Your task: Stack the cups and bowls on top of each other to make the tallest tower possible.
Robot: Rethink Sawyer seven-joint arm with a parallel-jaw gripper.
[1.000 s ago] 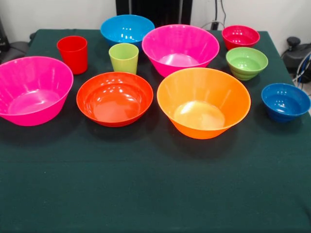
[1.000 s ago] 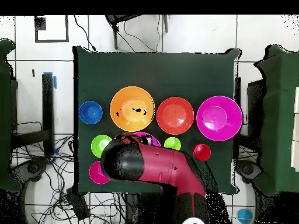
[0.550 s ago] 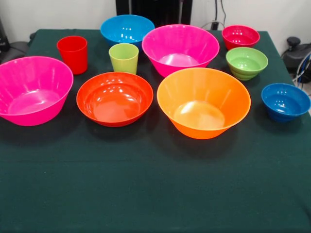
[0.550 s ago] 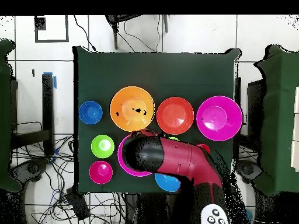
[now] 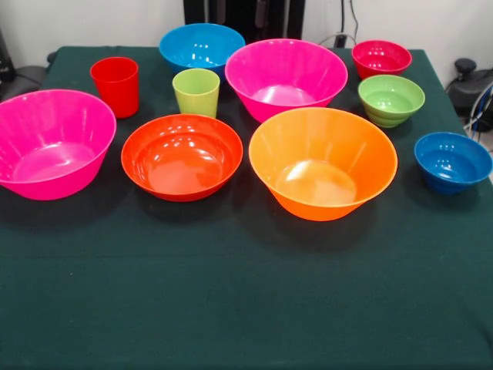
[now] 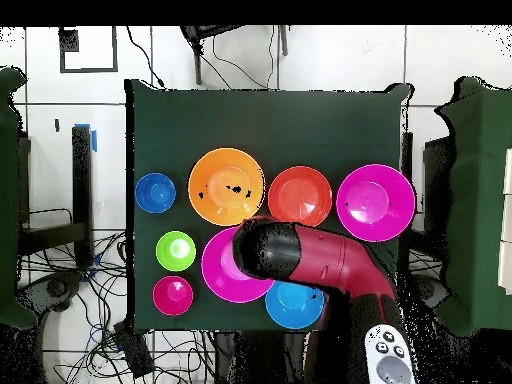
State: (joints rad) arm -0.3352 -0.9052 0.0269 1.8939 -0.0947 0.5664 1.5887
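Nothing is stacked: every piece stands on its own on the green cloth. In the front view the red cup (image 5: pixel 114 85) and lime green cup (image 5: pixel 196 91) stand at the back left. Around them are the light blue bowl (image 5: pixel 202 45), two big pink bowls (image 5: pixel 285 75) (image 5: pixel 50 140), the red-orange bowl (image 5: pixel 182 154), the big orange bowl (image 5: pixel 322 160), the small magenta-red bowl (image 5: pixel 381 58), the green bowl (image 5: pixel 390 99) and the dark blue bowl (image 5: pixel 452 160). From overhead, the red arm (image 6: pixel 310 258) hangs over the cups and hides them. My gripper shows at the top edge of the front view.
The table's front half (image 5: pixel 246 293) carries only green cloth. Overhead, the arm crosses part of the near pink bowl (image 6: pixel 222 272) and the light blue bowl (image 6: pixel 288 306). Cables and dark furniture surround the table.
In the overhead view the arm has swung to the right, uncovering the green and small magenta bowls and most of a pink bowl, and now covers both cups. No bowl or cup has moved.
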